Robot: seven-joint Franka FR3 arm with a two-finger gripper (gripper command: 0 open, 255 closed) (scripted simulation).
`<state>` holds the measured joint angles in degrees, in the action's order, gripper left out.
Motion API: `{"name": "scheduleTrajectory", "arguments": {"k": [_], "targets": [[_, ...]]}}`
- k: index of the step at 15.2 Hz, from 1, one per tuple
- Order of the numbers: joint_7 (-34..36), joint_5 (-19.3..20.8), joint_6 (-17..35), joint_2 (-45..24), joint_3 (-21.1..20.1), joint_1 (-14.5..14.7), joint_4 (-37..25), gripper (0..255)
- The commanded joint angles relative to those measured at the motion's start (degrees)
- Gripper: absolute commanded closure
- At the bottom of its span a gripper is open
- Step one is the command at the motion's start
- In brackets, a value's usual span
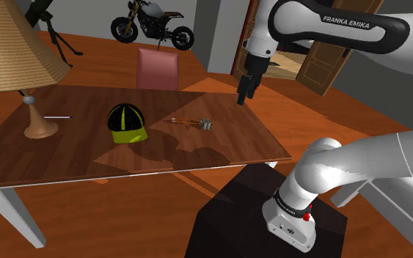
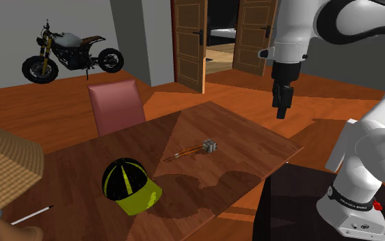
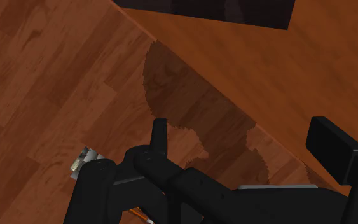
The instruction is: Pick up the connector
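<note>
The connector (image 1: 206, 124) is a small grey plug with thin orange-brown wires trailing from it, lying flat near the middle of the wooden table (image 1: 234, 143). In the second exterior view the connector (image 2: 208, 145) lies right of the cap. My black gripper (image 1: 245, 91) hangs well above the table, up and to the shoulder view's right of the connector, and holds nothing. In the second exterior view the gripper (image 2: 282, 104) hovers over the table's right corner. In the wrist view the gripper (image 3: 244, 143) is open, and the connector (image 3: 84, 160) peeks out beside the hand's body.
A black-and-yellow cap (image 1: 127, 123) lies to the shoulder view's left of the connector. Farther left lie a pen (image 1: 58, 117) and stands a table lamp (image 1: 10, 48). A red chair (image 1: 158, 69) is behind the table, a motorcycle (image 1: 152, 23) beyond it. The dark stand (image 1: 234, 212) borders the table's near edge.
</note>
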<state>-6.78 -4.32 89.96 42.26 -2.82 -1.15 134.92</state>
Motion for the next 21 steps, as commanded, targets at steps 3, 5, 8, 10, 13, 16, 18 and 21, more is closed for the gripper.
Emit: {"name": "scheduleTrajectory", "arguments": {"k": [3, 5, 8, 10, 13, 16, 18, 21], "targets": [[-3.7, 1.2, 3.6, -2.0, 1.6, 0.1, 1.4, 0], [-7.3, 2.2, 7.2, -4.3, 3.2, 0.2, 2.5, 0], [-12.7, 3.5, 12.7, -8.6, 5.4, 0.4, 3.3, 0], [-16.2, 4.1, 16.3, -11.9, 6.9, 0.5, 3.4, 0], [-21.5, 4.7, 21.5, -17.3, 9.0, 0.9, 2.8, 0], [-26.8, 4.6, 26.3, -23.3, 10.8, 1.3, 1.2, 0], [-30.4, 4.2, 29.3, -27.6, 11.9, 1.6, -0.2, 0], [-35.9, 3.0, 33.2, -34.1, 13.2, 2.0, -3.1, 0]]}}
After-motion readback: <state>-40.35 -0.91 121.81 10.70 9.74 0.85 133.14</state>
